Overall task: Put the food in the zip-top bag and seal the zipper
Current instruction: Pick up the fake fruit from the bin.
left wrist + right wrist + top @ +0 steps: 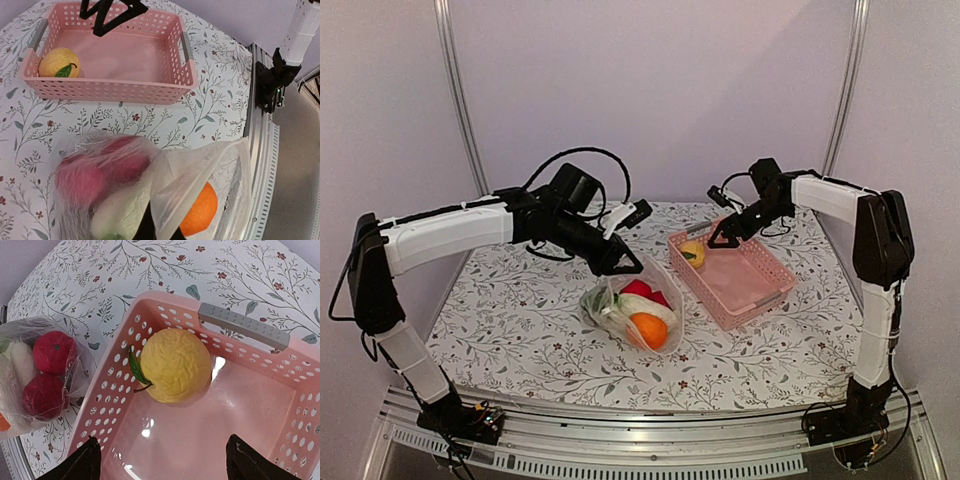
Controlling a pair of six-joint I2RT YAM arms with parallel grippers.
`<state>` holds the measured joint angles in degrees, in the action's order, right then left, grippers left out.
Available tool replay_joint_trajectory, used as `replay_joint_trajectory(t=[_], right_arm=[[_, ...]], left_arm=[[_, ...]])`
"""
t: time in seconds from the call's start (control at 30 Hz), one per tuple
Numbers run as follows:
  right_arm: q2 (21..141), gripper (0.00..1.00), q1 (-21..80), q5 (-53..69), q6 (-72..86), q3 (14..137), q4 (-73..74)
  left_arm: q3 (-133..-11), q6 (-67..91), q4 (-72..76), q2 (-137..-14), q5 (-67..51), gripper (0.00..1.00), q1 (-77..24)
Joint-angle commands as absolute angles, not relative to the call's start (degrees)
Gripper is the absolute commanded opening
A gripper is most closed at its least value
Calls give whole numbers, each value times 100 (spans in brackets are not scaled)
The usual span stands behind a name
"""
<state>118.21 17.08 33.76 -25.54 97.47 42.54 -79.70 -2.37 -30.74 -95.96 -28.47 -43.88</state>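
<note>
Left fingers (pixel 620 264) pinch bag (pixel 603 300) mouth, food (pixel 648 328) inside. Right fingers (pixel 724 237) spread wide over lemon (pixel 175 365) in basket (pixel 170 297), right of bag.

Left wrist view: the left gripper (pixel 159 231) is mostly cut off by the bottom edge and sits under film of the zip-top bag (pixel 190 170), so we can't tell whether its jaws pinch it. The red pieces (pixel 85 175) inside are blurred. We can't pick out the zipper in any view.

Right wrist view: the right gripper (pixel 162 460) shows only two finger corners at the bottom edge. The pink basket (pixel 120 385) is cropped at the right and bottom edges. The bag runs off the left edge, and the orange piece (pixel 3 423) is a mere sliver.
</note>
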Motion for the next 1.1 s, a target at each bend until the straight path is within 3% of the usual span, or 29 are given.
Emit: replay_joint_trajectory(t=[0.0,0.57,0.8,1.07], right_arm=[[12289,82,1846,3465,-2119,10348,4287],[13405,85,2258,3130,-1910,11534,4677],[13670,89,2287,3144,-1954,11597,4770],[13819,87,2305,2952,-1853,11648,4725]], left_arm=[[-7930,-275,-3068,-9727,-2812,0,-4430],[-7954,-297,-3110,-9885,-2760,0,-4377],[-7937,-310,-3111,-9919,-2738,0,-4364],[-7945,-303,-3120,-9949,-2756,0,-4359]])
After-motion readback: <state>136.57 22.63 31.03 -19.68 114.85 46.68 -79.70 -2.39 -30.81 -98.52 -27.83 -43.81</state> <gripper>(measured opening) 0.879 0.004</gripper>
